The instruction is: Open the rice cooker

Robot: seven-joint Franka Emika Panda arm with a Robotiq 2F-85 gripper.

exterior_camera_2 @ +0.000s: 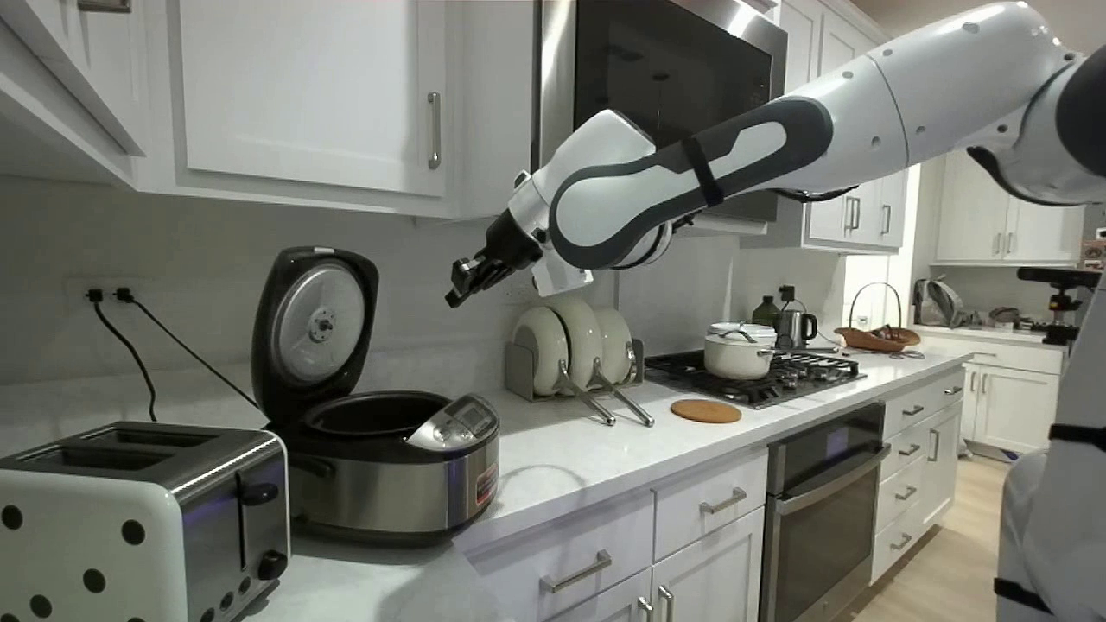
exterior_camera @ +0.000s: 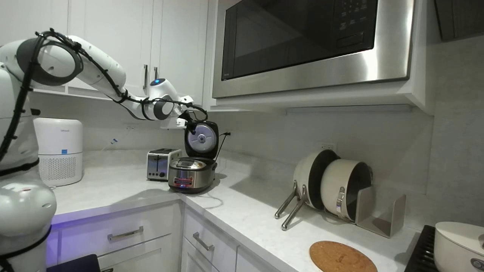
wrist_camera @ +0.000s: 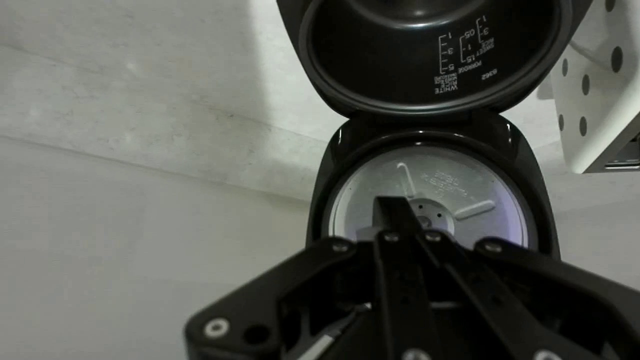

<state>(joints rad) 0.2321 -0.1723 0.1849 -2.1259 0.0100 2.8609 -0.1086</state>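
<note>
The rice cooker is a rounded silver and black cooker with a control panel, and its body stands on the counter corner in both exterior views [exterior_camera: 193, 178] [exterior_camera_2: 380, 492]. Its lid stands upright on the hinge, with the round metal inner plate showing [exterior_camera: 203, 139] [exterior_camera_2: 320, 324]. The wrist view shows the dark inner pot [wrist_camera: 380, 55] and the lid [wrist_camera: 470, 175] below it in the picture. My gripper [exterior_camera_2: 460, 285] is shut with nothing seen in it. It hangs above the cooker, apart from the lid. In the wrist view the fingertips [wrist_camera: 395, 210] overlap the lid's plate.
A spotted toaster [exterior_camera: 162, 164] [exterior_camera_2: 95, 510] stands beside the cooker. Power cords [exterior_camera_2: 130, 354] run from the wall outlet behind it. Pans in a rack [exterior_camera: 340, 189] stand further along the counter. A white cylindrical appliance [exterior_camera: 58, 151] stands near the arm. Cabinets and a microwave [exterior_camera: 302, 41] overhang.
</note>
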